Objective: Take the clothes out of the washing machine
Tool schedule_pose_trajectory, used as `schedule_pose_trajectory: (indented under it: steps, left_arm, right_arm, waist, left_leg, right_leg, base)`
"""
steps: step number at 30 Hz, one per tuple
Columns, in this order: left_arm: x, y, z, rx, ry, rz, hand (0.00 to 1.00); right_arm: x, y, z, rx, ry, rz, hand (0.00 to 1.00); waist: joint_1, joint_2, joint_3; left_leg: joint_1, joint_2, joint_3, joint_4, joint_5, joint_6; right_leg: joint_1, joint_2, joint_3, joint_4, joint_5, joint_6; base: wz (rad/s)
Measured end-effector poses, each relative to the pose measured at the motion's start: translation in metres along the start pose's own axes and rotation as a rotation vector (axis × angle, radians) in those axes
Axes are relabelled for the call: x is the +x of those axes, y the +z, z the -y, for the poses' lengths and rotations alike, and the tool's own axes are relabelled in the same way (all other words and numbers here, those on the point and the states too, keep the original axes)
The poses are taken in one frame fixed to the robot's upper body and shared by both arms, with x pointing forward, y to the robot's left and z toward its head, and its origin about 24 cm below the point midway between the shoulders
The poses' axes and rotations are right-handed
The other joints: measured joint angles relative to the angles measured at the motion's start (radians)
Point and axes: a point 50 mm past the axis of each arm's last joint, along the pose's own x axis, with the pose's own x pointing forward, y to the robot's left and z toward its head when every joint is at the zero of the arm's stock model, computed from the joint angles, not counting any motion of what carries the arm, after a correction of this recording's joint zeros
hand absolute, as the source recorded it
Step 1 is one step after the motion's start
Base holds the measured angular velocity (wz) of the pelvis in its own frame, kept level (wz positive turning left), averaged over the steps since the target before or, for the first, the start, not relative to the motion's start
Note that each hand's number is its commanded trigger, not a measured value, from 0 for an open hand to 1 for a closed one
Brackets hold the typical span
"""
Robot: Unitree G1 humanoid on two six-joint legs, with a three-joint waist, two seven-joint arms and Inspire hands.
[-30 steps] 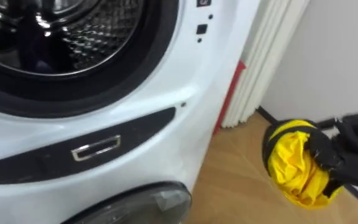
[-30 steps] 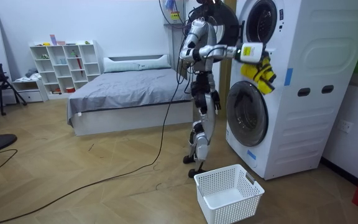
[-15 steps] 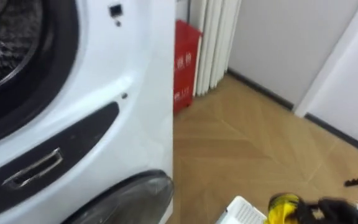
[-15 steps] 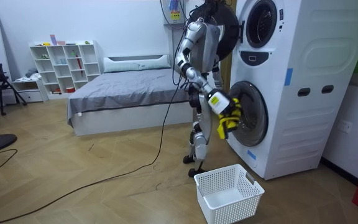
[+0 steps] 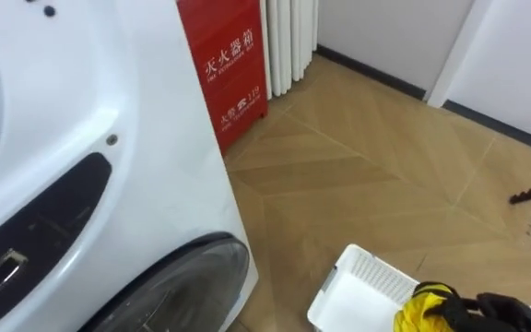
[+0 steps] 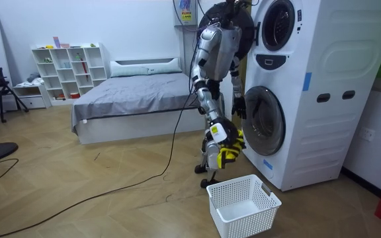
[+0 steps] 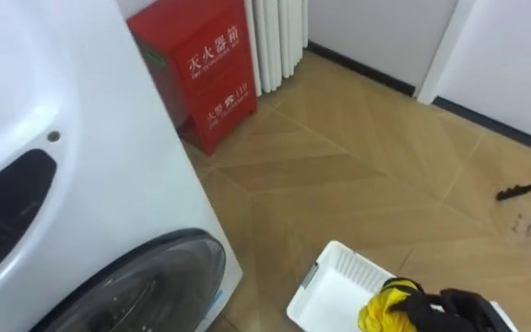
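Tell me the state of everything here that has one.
Upper door: open.
Lower door: shut.
Basket: upright on floor, looks empty.
Yellow garment: bunched, held over the basket.
Right hand: fingers curled round the garment.
Left hand: hangs by lower door.

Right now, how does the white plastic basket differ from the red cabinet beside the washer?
The white perforated plastic basket is low and open-topped; the red cabinet is upright and closed. The basket sits before the white washing machine, below the right robot hand gripping the yellow garment; the cabinet stands at the machine's side. The cabinet carries white print; the basket is plain. Both rest on the wooden floor.
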Motion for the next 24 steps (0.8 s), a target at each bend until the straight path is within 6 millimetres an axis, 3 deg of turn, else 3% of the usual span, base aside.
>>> schedule_pose_trajectory:
  steps: [7, 9, 10, 24]
  left_arm:
    - [0.004, 0.016, 0.010, -0.019, -0.012, 0.023, 0.00]
    - [0.004, 0.018, 0.011, -0.036, -0.008, 0.031, 0.00]
    - [0.004, 0.019, 0.011, -0.046, -0.008, 0.034, 0.00]
    - [0.004, 0.020, 0.013, -0.057, -0.013, 0.029, 0.00]
  right_arm:
    - [0.011, 0.011, -0.002, 0.035, -0.050, 0.023, 1.00]
    - [0.014, 0.014, -0.003, 0.040, -0.059, 0.029, 0.38]
    - [0.015, 0.014, -0.003, 0.044, -0.067, 0.027, 0.00]
    - [0.016, 0.010, -0.015, 0.005, -0.051, 0.004, 0.00]
  waist:
    - [0.000, 0.004, -0.0004]
    - [0.000, 0.006, 0.0006]
    - [0.000, 0.009, 0.0016]
    - [0.011, 0.010, 0.0057]
  left_leg:
    - [-0.045, -0.015, -0.001, 0.000, 0.010, 0.007]
    - [-0.046, -0.014, -0.004, 0.001, 0.013, 0.007]
    - [-0.047, -0.014, -0.009, 0.002, 0.013, 0.007]
    - [-0.079, -0.017, -0.041, -0.001, 0.026, 0.008]
  right_leg:
    - [-0.065, -0.007, 0.002, 0.045, -0.010, 0.002]
    - [-0.065, -0.007, 0.001, 0.041, -0.010, 0.002]
    - [-0.065, -0.008, 0.002, 0.042, -0.010, 0.001]
    - [-0.089, -0.022, -0.033, 0.051, -0.014, -0.006]
  base:
    - [0.01]
    - [0.04]
    - [0.08]
    - [0.09]
